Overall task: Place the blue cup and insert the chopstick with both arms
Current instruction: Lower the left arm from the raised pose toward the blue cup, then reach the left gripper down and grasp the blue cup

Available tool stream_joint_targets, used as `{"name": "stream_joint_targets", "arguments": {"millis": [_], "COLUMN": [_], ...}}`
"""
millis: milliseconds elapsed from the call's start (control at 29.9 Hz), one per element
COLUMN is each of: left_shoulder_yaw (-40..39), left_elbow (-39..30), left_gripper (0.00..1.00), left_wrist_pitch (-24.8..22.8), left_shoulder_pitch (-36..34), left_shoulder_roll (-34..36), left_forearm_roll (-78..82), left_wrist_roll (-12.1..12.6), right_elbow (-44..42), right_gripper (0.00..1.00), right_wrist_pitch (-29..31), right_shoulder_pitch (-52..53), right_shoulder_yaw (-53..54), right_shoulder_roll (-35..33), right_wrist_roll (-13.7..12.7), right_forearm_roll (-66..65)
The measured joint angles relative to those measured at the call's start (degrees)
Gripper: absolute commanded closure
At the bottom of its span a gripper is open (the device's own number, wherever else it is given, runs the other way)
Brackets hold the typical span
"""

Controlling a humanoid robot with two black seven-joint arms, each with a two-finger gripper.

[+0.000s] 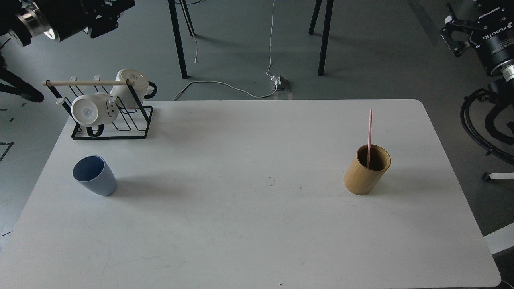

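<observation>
The blue cup (94, 176) stands upright on the white table (241, 224) near its left edge. One pink chopstick (369, 132) stands in the tan bamboo cylinder (366, 170) on the right side of the table. My left gripper (110, 14) is at the top left corner, high above the floor behind the table and far from the cup. It is dark and its fingers cannot be told apart. My right gripper (455, 26) is at the top right, off the table and far from the chopstick. Its fingers are partly cut off by the frame edge.
A black wire rack (120, 120) with a pale wooden rod and two white mugs (94, 110) stands at the table's back left corner. Black chair legs (178, 40) and a white cable (225, 84) are on the floor behind. Black cables (478, 128) hang beside the right edge.
</observation>
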Motion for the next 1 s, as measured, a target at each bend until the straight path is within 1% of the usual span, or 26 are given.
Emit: {"name": "stream_joint_targets", "arguments": {"millis": [100,234,368,435,535,669,769,869,1003], "left_shoulder_yaw": [0.0,0.2,0.2,0.2,0.2,0.2,1.3,2.6,7.0], "left_elbow": [-5.8,-7.3,-7.6,-7.5,-7.0,-5.5,-4.1,-3.5,-0.6], "left_gripper": [0.03,0.08,0.1,0.1,0.1,0.1,0.1,0.1,0.11], "left_wrist_pitch": [0.0,0.0,0.0,0.0,0.7,4.4,5.8,8.1,12.5], "left_shoulder_pitch": [2.5,5.8,10.8,13.3,16.7,20.6,23.7,25.1,26.1], "left_shoulder_roll": [5.3,9.1,11.8,12.9,13.7,13.7,13.4,13.3,13.1], "left_forearm_roll": [11.0,22.8,33.3,36.1,38.7,40.8,43.2,47.3,49.7], "left_wrist_roll": [-1.0,-3.2,-8.4,-9.9,-10.6,-10.8,-10.9,-11.2,-12.7], "right_elbow": [0.2,0.3,0.2,0.2,0.2,0.2,0.2,0.3,0.3], "right_gripper": [0.0,0.0,0.0,0.0,0.0,0.0,0.0,0.0,0.0], "right_wrist_pitch": [0.0,0.0,0.0,0.0,0.0,0.0,0.0,0.0,0.0], "right_shoulder_pitch": [-0.1,-0.1,-0.2,-0.2,-0.3,-0.3,-0.3,-0.3,0.0], "right_shoulder_yaw": [0.0,0.1,0.1,0.1,0.2,0.2,0.2,0.2,0.2], "right_shoulder_roll": [0.0,0.4,0.7,0.8,0.9,1.6,2.1,2.9,3.3], "right_wrist_roll": [0.1,0.2,0.3,0.3,0.4,0.4,0.4,0.4,0.4], "right_forearm_roll": [0.0,0.0,0.0,0.0,0.0,0.0,0.0,-0.1,-0.1]}}
